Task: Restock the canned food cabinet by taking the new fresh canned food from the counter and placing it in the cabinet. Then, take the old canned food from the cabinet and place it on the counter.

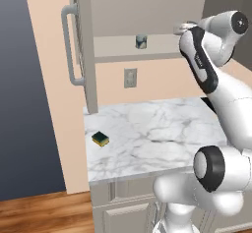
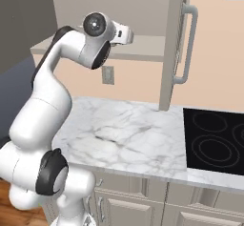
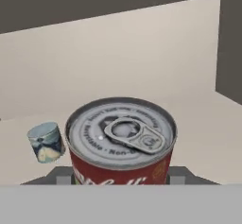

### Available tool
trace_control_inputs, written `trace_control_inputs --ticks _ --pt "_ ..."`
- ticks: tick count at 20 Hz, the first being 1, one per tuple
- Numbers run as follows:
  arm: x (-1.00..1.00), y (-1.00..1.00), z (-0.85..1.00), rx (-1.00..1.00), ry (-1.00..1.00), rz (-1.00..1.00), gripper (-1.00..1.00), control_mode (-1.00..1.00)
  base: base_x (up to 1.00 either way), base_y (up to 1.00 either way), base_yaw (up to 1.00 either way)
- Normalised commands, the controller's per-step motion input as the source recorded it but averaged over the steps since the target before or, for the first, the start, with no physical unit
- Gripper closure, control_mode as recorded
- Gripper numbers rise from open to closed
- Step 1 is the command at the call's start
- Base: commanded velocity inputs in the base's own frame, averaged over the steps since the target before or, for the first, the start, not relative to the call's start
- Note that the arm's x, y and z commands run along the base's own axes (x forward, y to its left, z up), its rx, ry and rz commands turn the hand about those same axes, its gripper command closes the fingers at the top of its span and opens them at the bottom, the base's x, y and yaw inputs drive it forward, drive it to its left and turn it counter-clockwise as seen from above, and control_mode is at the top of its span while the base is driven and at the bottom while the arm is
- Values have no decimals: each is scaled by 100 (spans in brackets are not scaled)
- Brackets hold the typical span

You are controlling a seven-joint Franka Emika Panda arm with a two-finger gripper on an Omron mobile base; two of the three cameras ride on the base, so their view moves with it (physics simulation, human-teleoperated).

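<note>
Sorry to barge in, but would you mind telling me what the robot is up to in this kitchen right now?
The arm is reaching up into the open cabinet. The hand view shows the red can right between the gripper fingers, on the shelf; whether they are clamped on it is not clear. The small grey-blue can already stands on the same shelf, off to one side. On the marble counter lies a yellow-and-green sponge.

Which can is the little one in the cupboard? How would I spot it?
Look up at the beige-grey cabinet with its door swung open, above the marble counter. On its shelf stands the small can, grey-blue with a pale label and a silvery top. The other can there is red with a ring-pull lid.
</note>
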Motion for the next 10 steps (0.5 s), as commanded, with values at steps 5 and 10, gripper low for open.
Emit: trace_control_inputs --ticks 5,10 --pt "-100 -49 -48 -24 18 34 100 -100 0 0 0" --pt "-98 4 -100 -50 32 26 100 -100 0 0 0"
